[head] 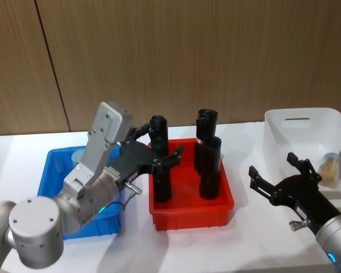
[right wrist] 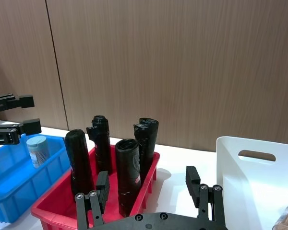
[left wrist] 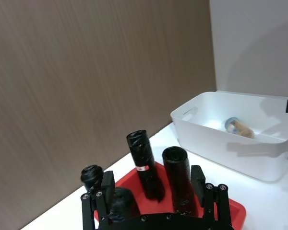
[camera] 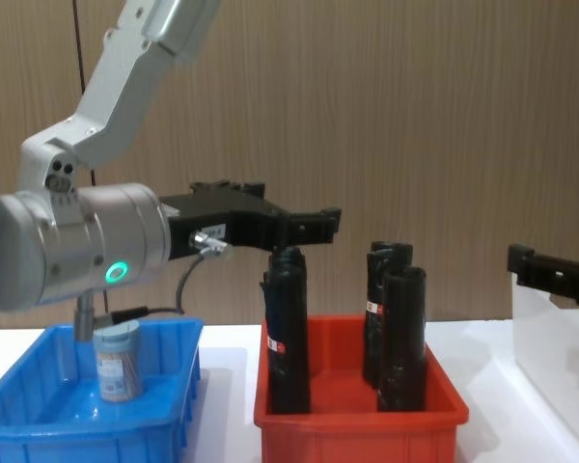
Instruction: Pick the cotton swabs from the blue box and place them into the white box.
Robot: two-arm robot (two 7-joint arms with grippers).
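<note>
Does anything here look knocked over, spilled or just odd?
One thing: the cotton swab jar in the white box lies on its side, while the other jar in the blue box stands upright. Nothing looks spilled or broken.

Left gripper [head: 161,140] was up high, wrist level, fingers spread wide and empty. Right gripper [head: 271,164] hung lower, off to the right, fingers apart as well, gripping nothing.
</note>
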